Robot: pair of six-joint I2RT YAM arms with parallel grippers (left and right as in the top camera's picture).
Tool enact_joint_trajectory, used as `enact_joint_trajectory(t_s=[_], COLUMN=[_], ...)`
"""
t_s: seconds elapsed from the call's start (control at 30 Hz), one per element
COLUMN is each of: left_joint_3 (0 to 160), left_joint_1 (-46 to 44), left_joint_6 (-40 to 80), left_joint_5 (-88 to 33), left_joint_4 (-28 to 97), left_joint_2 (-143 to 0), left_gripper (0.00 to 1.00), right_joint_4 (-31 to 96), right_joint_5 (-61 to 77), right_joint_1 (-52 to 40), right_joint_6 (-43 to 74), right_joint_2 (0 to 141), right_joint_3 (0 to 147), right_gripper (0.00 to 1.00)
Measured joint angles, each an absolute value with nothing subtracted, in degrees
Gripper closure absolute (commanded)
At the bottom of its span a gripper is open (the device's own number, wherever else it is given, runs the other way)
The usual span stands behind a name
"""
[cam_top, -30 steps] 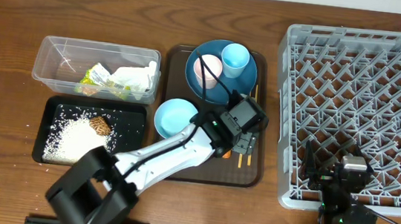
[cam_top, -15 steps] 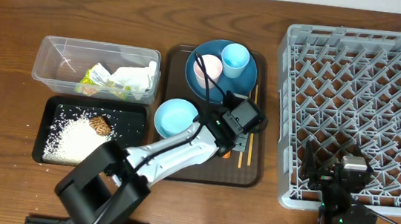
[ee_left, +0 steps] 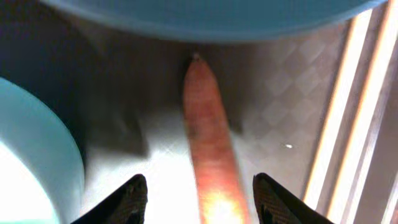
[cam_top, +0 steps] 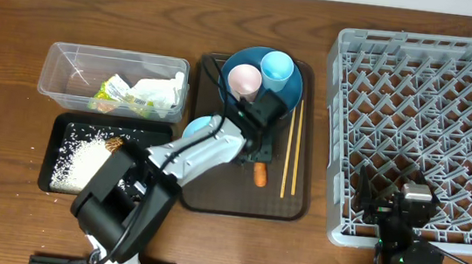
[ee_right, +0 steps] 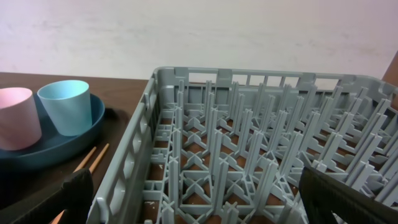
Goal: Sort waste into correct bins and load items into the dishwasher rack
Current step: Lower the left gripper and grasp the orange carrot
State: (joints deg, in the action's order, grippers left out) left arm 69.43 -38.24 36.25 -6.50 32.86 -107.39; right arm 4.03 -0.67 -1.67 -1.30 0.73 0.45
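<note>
One left gripper (ee_left: 200, 191) spread astride carrot (ee_left: 208, 143)

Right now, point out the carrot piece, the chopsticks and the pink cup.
carrot piece (ee_left: 208, 137), left wrist view, mid-body
chopsticks (cam_top: 291, 148), overhead view, mid-shaft
pink cup (cam_top: 244, 80), overhead view, inside its mouth

The orange carrot piece (cam_top: 259, 176) lies on the brown tray (cam_top: 212, 195), beside the chopsticks (cam_top: 291, 147). The left gripper (cam_top: 256, 156) is right by it.

Matt grey plastic rack (cam_top: 421, 125); clear glossy tub (cam_top: 117, 52); wooden table (cam_top: 21, 4).
</note>
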Motion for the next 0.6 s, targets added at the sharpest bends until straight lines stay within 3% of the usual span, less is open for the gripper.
enact_joint_trajectory(t_s=[0.3,0.6], left_joint_3=[72.79,73.65], left_joint_1=[-41.04,-38.37], left_joint_6=[34.59,34.44], left_joint_5=[-8.23,-11.94], left_joint_4=[37.63,39.18], left_joint_2=[-107.92,-109.27], left_gripper=[0.44,0.44], right_joint_4=[4.05,4.03], right_joint_5=[-0.67,-0.67], right_joint_1=[-1.67,-1.67], right_joint_6=[-1.30,-1.30], right_joint_2=[0.73,0.73], right_joint_3=[0.45,0.45], right_gripper=[0.01,0.01])
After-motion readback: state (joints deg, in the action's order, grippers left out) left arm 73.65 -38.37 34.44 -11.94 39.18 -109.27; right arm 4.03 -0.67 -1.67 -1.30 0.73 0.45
